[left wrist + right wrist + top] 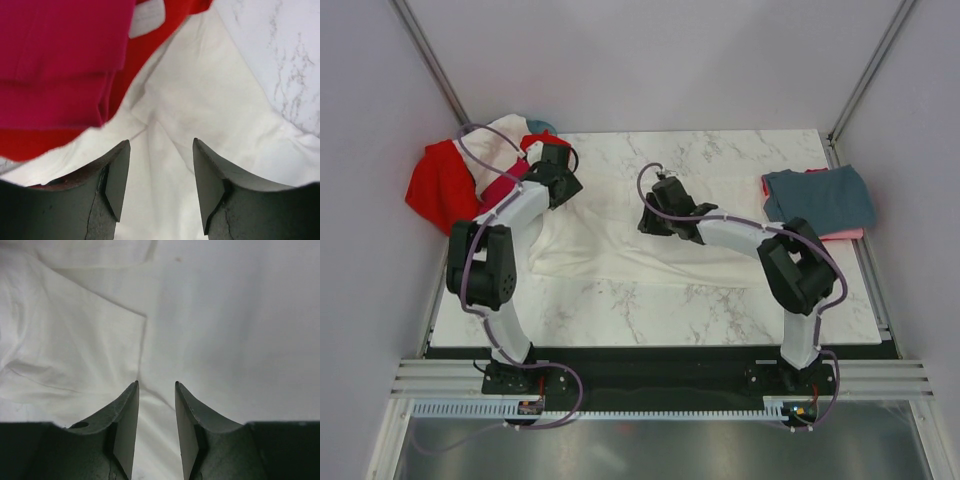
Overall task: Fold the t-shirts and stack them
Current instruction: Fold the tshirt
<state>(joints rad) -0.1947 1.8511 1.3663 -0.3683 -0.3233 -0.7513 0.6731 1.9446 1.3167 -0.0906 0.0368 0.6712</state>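
A white t-shirt (610, 245) lies spread and creased across the left and middle of the marble table (740, 300). My left gripper (558, 162) hangs over its far left corner, jaws open above the white fabric (200, 100), nothing pinched between them (161, 146). Just past it lie a magenta shirt (60, 60) and a red shirt (30, 142). My right gripper (650, 218) stands over the shirt's middle, jaws open (156, 386) above a crease in the white cloth (225, 330). A folded slate grey-blue shirt (820, 195) rests on a coral pink one (842, 235).
The red shirt (438, 185), the magenta shirt (505, 185) and more white cloth (500, 135) are heaped at the table's far left corner, partly over its edge. A sliver of a teal basket (542, 127) shows behind them. Grey walls close in both sides.
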